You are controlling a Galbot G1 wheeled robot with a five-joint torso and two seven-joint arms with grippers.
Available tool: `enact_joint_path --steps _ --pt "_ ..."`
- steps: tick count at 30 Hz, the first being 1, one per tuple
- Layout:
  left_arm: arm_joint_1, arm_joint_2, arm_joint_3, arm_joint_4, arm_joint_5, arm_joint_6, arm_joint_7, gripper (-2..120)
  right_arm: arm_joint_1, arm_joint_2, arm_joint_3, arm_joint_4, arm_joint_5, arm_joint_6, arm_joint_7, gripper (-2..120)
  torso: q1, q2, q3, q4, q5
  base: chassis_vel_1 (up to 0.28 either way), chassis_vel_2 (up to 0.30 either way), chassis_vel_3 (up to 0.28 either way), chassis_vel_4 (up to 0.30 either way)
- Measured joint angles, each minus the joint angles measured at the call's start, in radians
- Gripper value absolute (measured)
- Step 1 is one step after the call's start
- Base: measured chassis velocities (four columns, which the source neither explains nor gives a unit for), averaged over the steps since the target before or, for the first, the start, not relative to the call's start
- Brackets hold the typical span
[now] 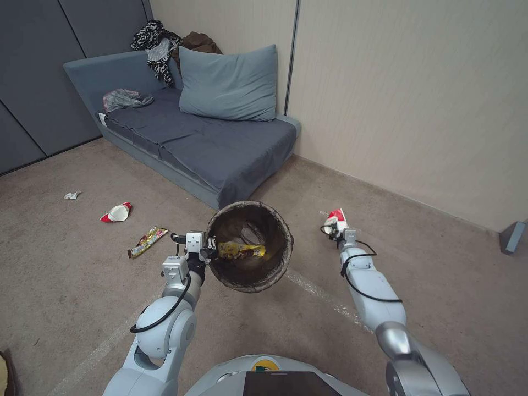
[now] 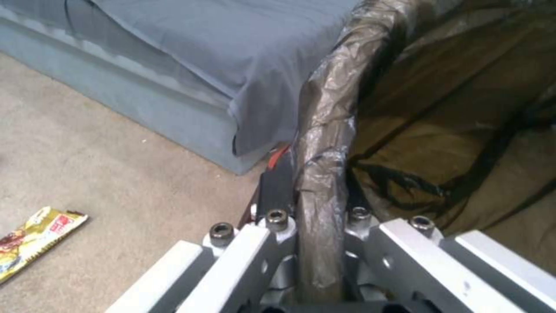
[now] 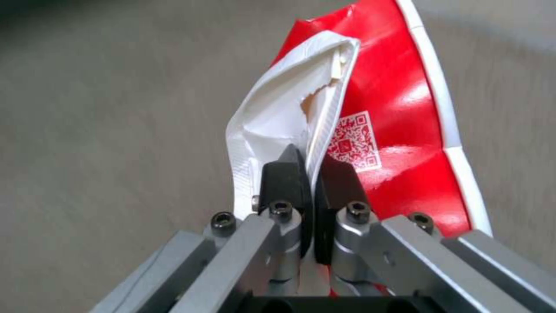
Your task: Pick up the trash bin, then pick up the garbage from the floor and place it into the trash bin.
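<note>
Over carpet, right pincer pinches red-and-white cup; QR code visible.

QR code on red paper cup

Glossy paper cup, matt carpet

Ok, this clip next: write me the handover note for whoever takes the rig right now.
Left gripper: shut on the trash bin rim, bin held off the floor.
Right gripper: shut on a flattened red-and-white paper cup, out to the bin's right.
Done: one yellow wrapper in the bin.
Left: drop the held cup in; then the floor's snack wrapper, second cup and crumpled paper.
</note>
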Motion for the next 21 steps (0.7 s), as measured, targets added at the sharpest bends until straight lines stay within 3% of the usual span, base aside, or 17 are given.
enact_joint_path --steps 2,6,9,10,12,14,15,17,21 --pt "0.000 0.002 0.001 0.004 -0.006 0.003 -0.002 0 -0.101 -0.009 -0.001 0.216 0.063 0.021 -0.007 0 0.000 0.000 0.000 -0.0004 0.0009 0.000 0.000 0.000 0.000" --pt "-0.001 0.005 0.001 0.006 -0.012 0.006 -0.004 0 -0.150 -0.015 0.001 0.344 0.096 0.040 -0.025 0 0.000 0.000 0.000 -0.0005 0.0003 0.000 0.000 0.000 0.000" --pt "-0.003 0.009 0.006 0.008 -0.030 0.022 -0.010 0 -0.279 -0.033 0.012 0.688 0.222 0.170 -0.207 0 0.000 0.000 0.000 -0.0002 0.0003 0.000 0.000 0.000 0.000" --pt "-0.003 0.009 0.006 0.008 -0.030 0.022 -0.010 0 -0.279 -0.033 0.012 0.688 0.222 0.170 -0.207 0 0.000 0.000 0.000 -0.0002 0.0003 0.000 0.000 0.000 0.000" --pt "-0.003 0.011 0.009 0.007 -0.033 0.028 -0.009 0 -0.331 -0.045 0.010 0.826 0.296 0.195 -0.304 0 0.000 0.000 0.000 0.0005 -0.0004 0.000 0.000 0.000 0.000" --pt "-0.003 0.014 0.011 0.007 -0.036 0.031 -0.009 0 -0.363 -0.050 -0.002 0.898 0.332 0.200 -0.360 0 0.000 0.000 0.000 -0.0008 0.0008 0.000 0.000 0.000 0.000" --pt "-0.003 0.015 0.013 0.007 -0.037 0.032 -0.009 0 -0.379 -0.054 -0.008 0.934 0.344 0.203 -0.386 0 0.000 0.000 0.000 0.0001 0.0003 0.000 0.000 0.000 0.000" --pt "-0.005 0.017 0.022 0.011 -0.041 0.035 -0.005 0 -0.460 -0.077 -0.097 1.104 0.355 0.206 -0.460 0 0.000 0.000 0.000 -0.0002 0.0001 0.000 0.000 0.000 0.000" --pt "-0.007 0.015 0.026 0.012 -0.042 0.035 -0.005 0 -0.497 -0.087 -0.166 1.131 0.323 0.206 -0.459 0 0.000 0.000 0.000 0.0000 0.0002 0.000 0.000 0.000 0.000"
